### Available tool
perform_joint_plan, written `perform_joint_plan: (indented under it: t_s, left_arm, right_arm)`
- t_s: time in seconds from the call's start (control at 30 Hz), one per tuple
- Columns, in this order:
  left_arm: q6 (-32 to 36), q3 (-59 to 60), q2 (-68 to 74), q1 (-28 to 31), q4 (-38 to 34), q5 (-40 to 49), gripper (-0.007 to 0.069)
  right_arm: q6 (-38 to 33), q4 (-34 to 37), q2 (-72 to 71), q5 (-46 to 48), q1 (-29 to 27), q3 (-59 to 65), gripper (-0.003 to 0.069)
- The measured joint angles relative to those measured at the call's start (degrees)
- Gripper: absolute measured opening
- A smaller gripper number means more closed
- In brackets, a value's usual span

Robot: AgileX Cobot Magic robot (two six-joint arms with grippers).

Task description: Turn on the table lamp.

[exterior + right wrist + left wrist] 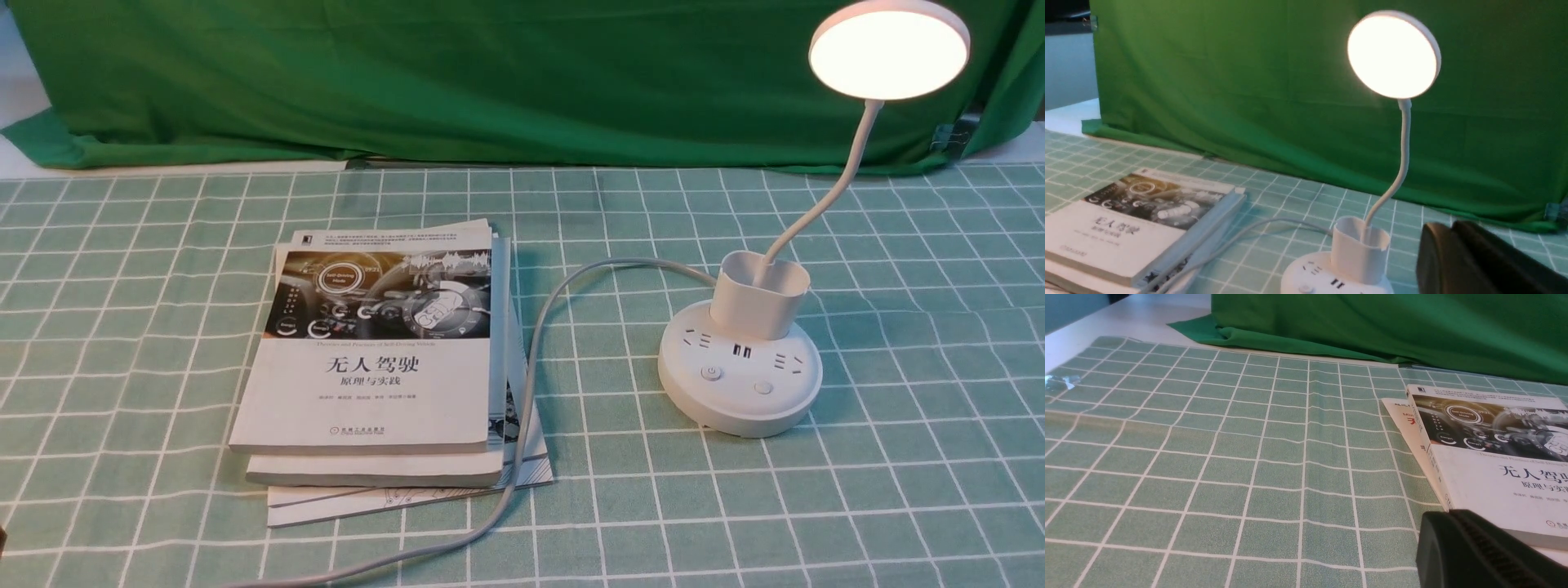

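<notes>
**Lamp lit, fingers closed and empty**

A green backdrop [408, 73] hung behind the checked surface [122, 327]. A stack of books [375, 351] lay left of centre. The table lamp [739, 376] stood on the surface to my right, near the books, with its disc head glowing. Its grey cord [529, 376] ran along the books' right edge toward me. My left fingers [1439, 526] and right fingers [1437, 245] were pressed together. They held nothing and were clear of the lamp.

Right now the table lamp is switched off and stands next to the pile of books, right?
Not quite. The table lamp is switched on: its round head glows in the front view. It does stand next to the pile of books.
</notes>
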Motion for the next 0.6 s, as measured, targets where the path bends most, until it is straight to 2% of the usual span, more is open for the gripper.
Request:
perform_joint_plan:
  t_s: [0.1, 0.13, 0.17, 0.2, 0.23, 0.37, 0.6]
  left_arm:
    - [0.00, 0.00, 0.00, 0.00, 0.00, 0.00, 0.0021]
    - [0.00, 0.00, 0.00, 0.00, 0.00, 0.00, 0.0021]
    - [0.00, 0.00, 0.00, 0.00, 0.00, 0.00, 0.0021]
    - [0.00, 0.00, 0.00, 0.00, 0.00, 0.00, 0.0021]
    - [0.00, 0.00, 0.00, 0.00, 0.00, 0.00, 0.0021]
    - [0.00, 0.00, 0.00, 0.00, 0.00, -0.07, 0.0021]
    - [0.00, 0.00, 0.00, 0.00, 0.00, -0.02, 0.0021]
  right_arm:
    - [6.01, -4.47, -3.04, -0.09, -4.83, 5.27, 0.0104]
    - [6.49, -4.82, -3.04, -0.09, -4.83, 5.65, 0.0104]
    - [10.10, -7.48, -4.65, -0.04, -9.02, 9.04, 0.0109]
    - [10.46, -7.48, -4.78, -0.04, -9.52, 9.04, 0.0109]
    - [12.89, -9.11, -5.22, -0.15, -13.55, 12.18, 0.0113]
    - [14.67, -10.12, -5.30, -0.30, -20.23, 14.99, 0.0126]
    - [14.79, -10.82, -5.41, 0.43, -19.55, 15.31, 0.0132]
